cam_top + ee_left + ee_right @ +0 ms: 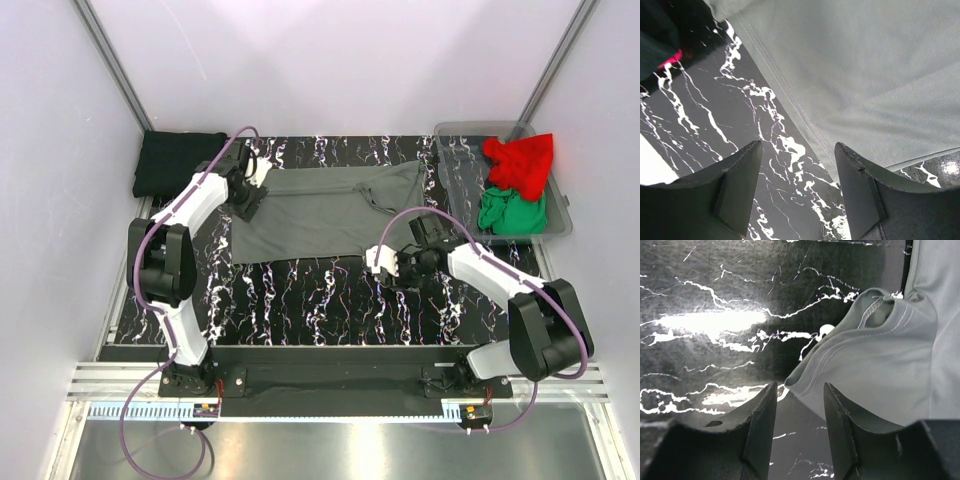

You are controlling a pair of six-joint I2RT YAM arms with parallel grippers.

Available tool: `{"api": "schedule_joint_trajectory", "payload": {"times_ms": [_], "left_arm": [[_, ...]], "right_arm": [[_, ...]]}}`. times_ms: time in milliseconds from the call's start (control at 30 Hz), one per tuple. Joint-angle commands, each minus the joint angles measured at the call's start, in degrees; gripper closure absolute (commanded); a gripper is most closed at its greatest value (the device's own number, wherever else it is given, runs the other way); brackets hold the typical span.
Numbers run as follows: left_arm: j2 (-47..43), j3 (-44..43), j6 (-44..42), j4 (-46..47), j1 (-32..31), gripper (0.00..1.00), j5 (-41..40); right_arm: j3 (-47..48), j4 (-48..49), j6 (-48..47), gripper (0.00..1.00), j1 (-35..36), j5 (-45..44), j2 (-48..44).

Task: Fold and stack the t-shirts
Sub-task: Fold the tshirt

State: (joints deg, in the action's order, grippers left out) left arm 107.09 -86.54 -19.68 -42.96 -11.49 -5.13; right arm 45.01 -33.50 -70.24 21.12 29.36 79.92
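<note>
T-shirt (320,215) — grey, on marbled table (320,300)

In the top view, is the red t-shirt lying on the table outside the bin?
No, the red t-shirt sits in the clear bin, beside the green t-shirt.

Grey t-shirt (310,215) corner under right arm (480,265)

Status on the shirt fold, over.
Left gripper open, beside hem. Right gripper open, at bunched corner. Dark grey t-shirt partly folded, lengthwise. Nothing in the way.
</note>
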Motion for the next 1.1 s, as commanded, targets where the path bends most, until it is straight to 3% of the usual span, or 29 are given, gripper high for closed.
{"api": "schedule_joint_trajectory", "payload": {"times_ms": [0, 733, 833, 900, 1000, 1067], "left_arm": [[-3.29, 1.64, 0.96, 1.65, -0.12, 0.35, 0.82], [-5.22, 3.66, -1.94, 2.27, -0.03, 0.35, -1.73], [-4.96, 3.57, -2.11, 2.35, -0.03, 0.35, -2.17], [-4.78, 4.01, -2.38, 2.27, -0.03, 0.35, -2.34], [-6.36, 6.73, -4.3, 2.18, 0.06, 0.36, -2.17], [-8.47, 10.33, -7.29, 2.09, 0.93, 0.38, 1.14]], "right_arm": [[1.57, 3.44, 0.01, 0.5, 1.2, -0.8, 1.55], [0.34, 2.21, -4.55, 0.51, 1.55, -4.93, 6.74], [0.6, 2.12, -4.12, 0.61, 1.55, -5.19, 8.32], [1.74, 2.12, -2.81, 0.8, 1.55, -5.46, 9.11], [2.62, 1.85, -1.75, 0.96, 1.55, -6.34, 8.33], [2.36, 1.59, -1.66, 0.98, 1.55, -6.51, 7.27]]}}
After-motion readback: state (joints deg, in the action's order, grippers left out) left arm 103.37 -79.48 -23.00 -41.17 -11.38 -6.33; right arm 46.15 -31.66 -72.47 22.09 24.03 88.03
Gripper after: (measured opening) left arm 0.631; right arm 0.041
